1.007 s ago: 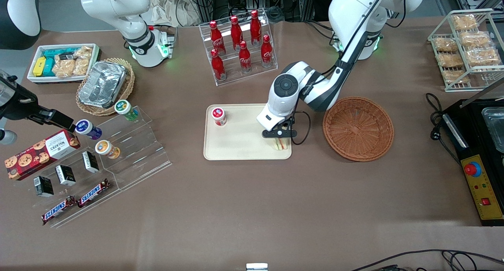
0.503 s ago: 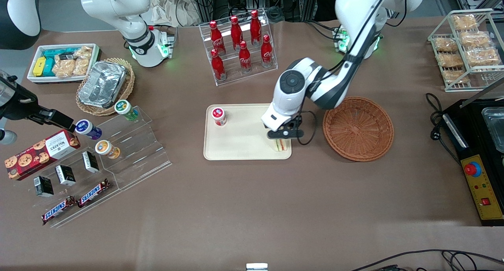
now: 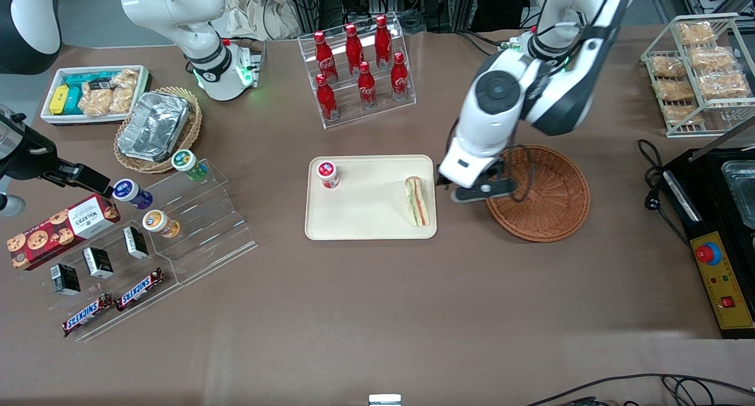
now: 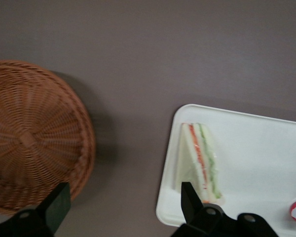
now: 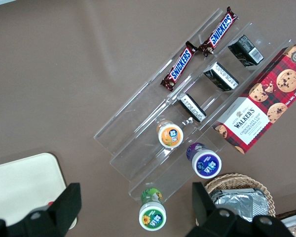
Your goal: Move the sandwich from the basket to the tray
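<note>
Jaws spread wide and empty, nothing between the two black fingers (image 4: 57,200). Carried by the left arm (image 3: 495,111), raised over the strip of brown surface (image 3: 377,311) between tray and basket, close to the basket's rim nearest the tray and touching neither.

Sandwich (image 3: 416,201) (image 4: 200,165) on the cream tray (image 3: 365,220) (image 4: 266,143), at the end nearest the basket and just inside the low rim. Resting with the cut face up, so the white bread, orange-red stripe and green stripe show from above. Well apart from the small red-and-white-lidded jar (image 3: 328,173) standing at the tray's other end, toward the parked arm. Reddish-brown wicker basket (image 3: 537,193) (image 4: 34,143) beside the tray, with nothing in it.

Judged from this layout: placement done, nothing left but pulling clear.

Handling, should a regrasp be needed: probably light and soft, easily crushed, with layers likely to slide apart under a pinch on the wrong faces. Possibly film-wrapped, given a faint sheen in the wrist view, so perhaps a little slippery; cannot tell for sure. Best taken across the two outer bread faces, near the thick middle of the wedge and not the thin tip, with only a gentle squeeze. Better approached from straight above, since the tray rim sits just beside one bread face and leaves little room for a finger there.
</note>
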